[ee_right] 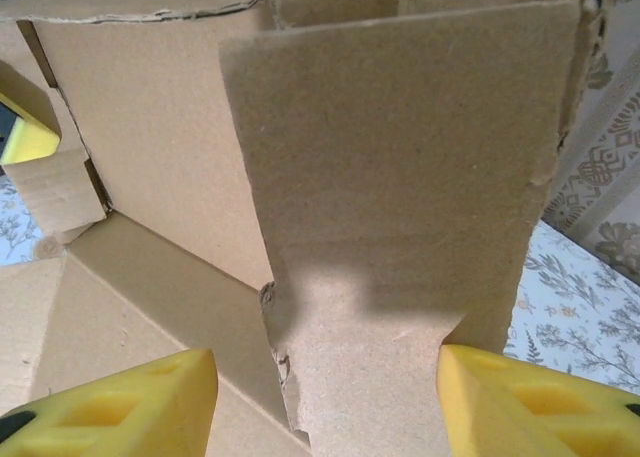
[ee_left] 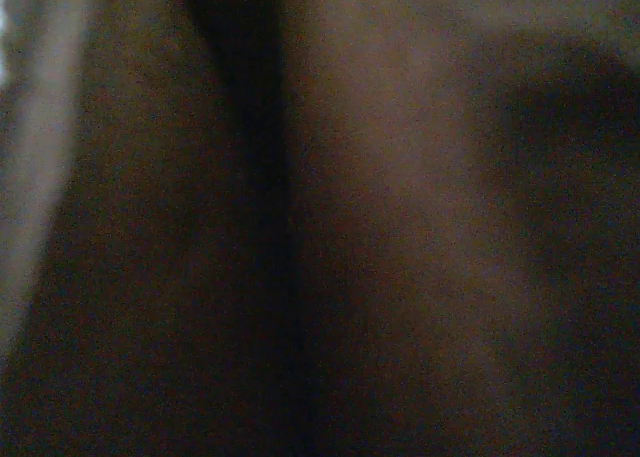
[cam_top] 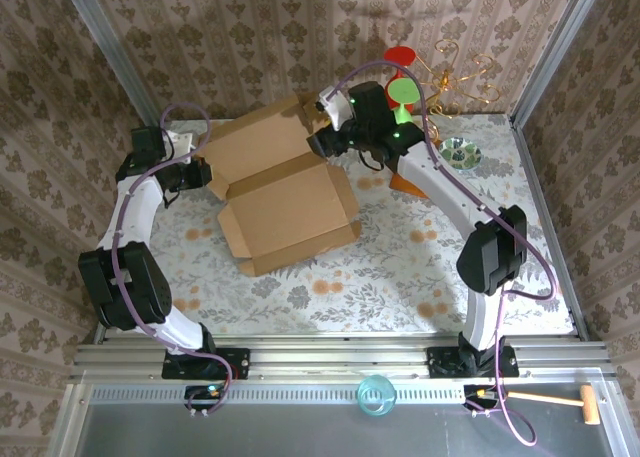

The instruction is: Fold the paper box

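**Paper box** [cam_top: 285, 202]: one, light-brown corrugated cardboard, partly folded, at the table's centre, rear panel raised.

**Right gripper** [ee_right: 327, 362]: at the box's far right corner. Yellow fingers [ee_right: 130, 402] are spread and released. One upright flap stands between them, with the right finger just beside its edge and the left finger clear of it.

**Left gripper** [cam_top: 205, 172]: at the box's left edge, clenched. It most likely pinches cardboard; its wrist view is a dark brown blur.

**Table** [cam_top: 400, 267]: one, floral cloth.

**Walls** [cam_top: 250, 27]: damask wallpaper.

**Other items, one each:**
- red stemmed cup [cam_top: 400, 55]
- green stemmed cup [cam_top: 400, 92]
- gold wire stand [cam_top: 455, 72]
- small dish [cam_top: 460, 154]
- teal cup [cam_top: 377, 392]
- wooden mallet [cam_top: 575, 402]

**Arms:** two.
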`<state>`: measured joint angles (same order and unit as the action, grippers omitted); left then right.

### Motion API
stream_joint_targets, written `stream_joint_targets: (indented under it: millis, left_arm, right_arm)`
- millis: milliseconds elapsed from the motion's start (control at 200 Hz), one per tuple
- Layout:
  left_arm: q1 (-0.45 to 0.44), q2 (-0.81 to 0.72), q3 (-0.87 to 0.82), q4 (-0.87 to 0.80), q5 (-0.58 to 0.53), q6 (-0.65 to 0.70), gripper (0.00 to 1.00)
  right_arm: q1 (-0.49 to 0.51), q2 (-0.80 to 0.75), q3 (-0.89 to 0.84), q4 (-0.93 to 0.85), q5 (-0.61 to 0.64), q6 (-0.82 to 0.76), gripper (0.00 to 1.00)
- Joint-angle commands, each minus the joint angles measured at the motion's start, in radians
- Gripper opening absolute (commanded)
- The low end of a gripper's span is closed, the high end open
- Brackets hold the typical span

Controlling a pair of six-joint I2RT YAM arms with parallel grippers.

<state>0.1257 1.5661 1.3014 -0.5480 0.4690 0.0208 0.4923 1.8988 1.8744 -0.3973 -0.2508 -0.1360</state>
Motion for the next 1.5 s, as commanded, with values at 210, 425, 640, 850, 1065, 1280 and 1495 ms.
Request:
stream_joint_targets:
  millis: [210, 425, 640, 850, 1065, 1280, 1495]
  left_arm:
    - [0.013, -0.013, 0.027, -0.04, 0.025, 0.014, 0.0]
    - [0.014, -0.002, 0.034, -0.046, 0.034, 0.029, 0.0]
    - [0.02, 0.011, 0.048, -0.054, 0.053, 0.054, 0.0]
    - [0.019, 0.025, 0.058, -0.056, 0.065, 0.051, 0.0]
    - [0.019, 0.025, 0.059, -0.062, 0.059, 0.053, 0.0]
    - [0.019, 0.029, 0.065, -0.065, 0.056, 0.053, 0.0]
    - [0.018, 0.03, 0.064, -0.061, 0.051, 0.043, 0.0]
  right_arm:
    - [-0.035, -0.089, 0.016, 0.027, -0.27, 0.12, 0.63]
    - [-0.114, -0.202, -0.123, 0.16, -0.339, 0.206, 0.59]
    - [-0.207, -0.17, -0.215, 0.241, -0.498, 0.173, 0.61]
    - [-0.214, -0.069, -0.169, 0.13, -0.659, 0.068, 0.67]
    - [-0.19, -0.032, -0.164, 0.18, -0.709, 0.063, 0.61]
    - [-0.148, -0.022, -0.152, 0.154, -0.695, 0.038, 0.58]
    - [-0.11, -0.065, -0.186, 0.164, -0.538, -0.024, 0.43]
